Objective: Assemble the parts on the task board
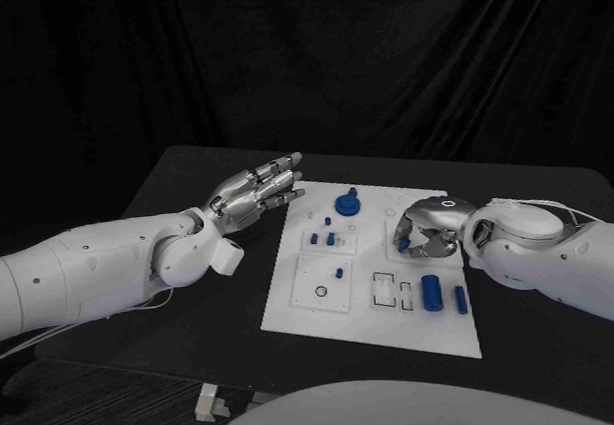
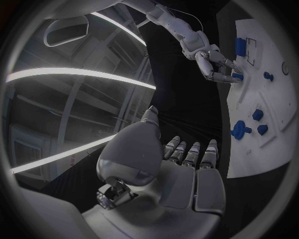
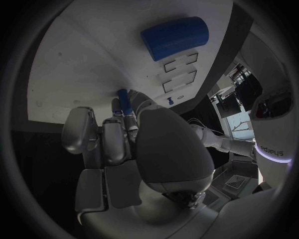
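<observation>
Closing around a small blue peg [image 3: 124,101] against the task board [image 1: 348,309], the right hand [image 1: 427,228] shows its fingers clearly from its wrist. Head view shows the left hand [image 1: 255,192] empty, fingers apart, beside the board.

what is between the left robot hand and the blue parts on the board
Nothing visible. The left robot hand hovers open past the task board's far-left edge, with only bare board between it and the nearest blue parts. The right robot hand is at a small blue piece on the other side, out of the way.
</observation>
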Motion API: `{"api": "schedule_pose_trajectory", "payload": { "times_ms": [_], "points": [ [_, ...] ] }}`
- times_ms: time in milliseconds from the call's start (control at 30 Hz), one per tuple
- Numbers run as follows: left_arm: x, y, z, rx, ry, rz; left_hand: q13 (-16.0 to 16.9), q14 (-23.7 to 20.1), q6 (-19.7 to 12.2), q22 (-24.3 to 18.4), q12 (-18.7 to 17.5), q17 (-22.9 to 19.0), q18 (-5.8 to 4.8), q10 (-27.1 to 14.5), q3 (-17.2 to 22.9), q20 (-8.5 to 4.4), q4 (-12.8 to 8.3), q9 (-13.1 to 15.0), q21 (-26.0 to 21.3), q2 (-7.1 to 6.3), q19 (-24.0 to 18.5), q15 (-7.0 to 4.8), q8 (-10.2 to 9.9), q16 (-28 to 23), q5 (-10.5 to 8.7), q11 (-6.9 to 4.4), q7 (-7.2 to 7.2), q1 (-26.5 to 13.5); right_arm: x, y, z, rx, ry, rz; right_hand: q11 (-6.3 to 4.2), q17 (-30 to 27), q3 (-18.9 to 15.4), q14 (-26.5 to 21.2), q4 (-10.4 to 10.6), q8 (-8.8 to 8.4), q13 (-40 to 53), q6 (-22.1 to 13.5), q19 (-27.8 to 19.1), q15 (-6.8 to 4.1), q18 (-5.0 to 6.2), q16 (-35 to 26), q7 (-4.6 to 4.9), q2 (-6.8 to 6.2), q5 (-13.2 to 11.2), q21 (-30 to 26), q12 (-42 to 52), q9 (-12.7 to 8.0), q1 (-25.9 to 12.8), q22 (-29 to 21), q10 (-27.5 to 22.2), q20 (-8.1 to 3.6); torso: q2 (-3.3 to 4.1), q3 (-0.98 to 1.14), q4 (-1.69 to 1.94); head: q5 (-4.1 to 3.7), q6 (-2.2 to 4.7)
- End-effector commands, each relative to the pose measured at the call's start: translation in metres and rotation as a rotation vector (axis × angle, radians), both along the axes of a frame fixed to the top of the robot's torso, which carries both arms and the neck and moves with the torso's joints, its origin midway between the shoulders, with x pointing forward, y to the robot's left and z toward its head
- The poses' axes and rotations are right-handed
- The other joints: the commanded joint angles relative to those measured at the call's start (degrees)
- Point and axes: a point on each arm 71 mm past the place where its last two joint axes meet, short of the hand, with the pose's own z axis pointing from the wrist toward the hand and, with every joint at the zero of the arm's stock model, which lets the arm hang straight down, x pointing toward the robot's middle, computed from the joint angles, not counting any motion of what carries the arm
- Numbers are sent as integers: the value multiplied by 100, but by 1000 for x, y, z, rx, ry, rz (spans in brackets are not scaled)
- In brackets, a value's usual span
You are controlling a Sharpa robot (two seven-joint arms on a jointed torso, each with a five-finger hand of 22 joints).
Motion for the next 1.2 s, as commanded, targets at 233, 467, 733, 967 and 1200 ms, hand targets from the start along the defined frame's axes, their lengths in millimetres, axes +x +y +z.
{"api": "schedule_pose_trajectory", "payload": {
  "times_ms": [233,467,733,967,1200],
  "points": [
    [-1,-3,0,-19,7,-15,-9,-3,-5,21,-20,-5,103,-3,6,42,-74,9,37,44,20,34,26,-21,105,43,39,47,0,-1,2,28,-45,2,-60,2,311,50,-113,121,-4,296,24,-7,0,13,28,-13,2,57,-78,103,192,860,363,-5,-1,0,2,10,0],
    [-1,-3,-1,-19,12,-18,-9,-3,-6,29,-20,-5,100,-3,17,44,-108,9,41,79,30,43,26,-21,216,52,46,72,-3,-3,8,69,-95,-2,-154,44,502,75,-245,255,1,623,47,-86,-11,35,-25,31,-125,135,-108,245,292,877,760,-74,-2,-1,0,54,0],
    [-2,-2,-2,-16,17,-18,-9,-3,-4,36,-20,-5,99,-3,20,46,-131,9,44,89,36,46,26,-21,276,55,48,87,-7,2,40,107,-145,8,-170,58,652,90,-301,221,-8,629,55,-104,-18,37,-37,-10,-444,161,-221,297,290,881,853,-102,-1,0,-2,96,0],
    [-2,-3,-3,-15,18,-18,-9,-3,-3,31,-20,-5,99,-3,20,47,-135,10,43,91,35,47,27,-21,288,55,47,89,-23,26,70,125,-152,83,-164,74,748,96,-341,166,-5,571,53,-101,-18,43,-24,-43,-429,160,-276,300,304,880,883,-103,-5,0,4,82,0],
    [-2,-4,-5,-16,22,-22,-9,-3,-5,16,-20,-5,98,-3,20,46,-138,9,39,92,29,47,27,-21,293,55,47,91,-52,68,72,100,-163,235,-163,67,785,97,-360,148,-2,563,57,-101,-20,39,-19,-71,-449,170,-296,306,293,883,913,-103,-3,-1,3,111,0]
  ]
}}
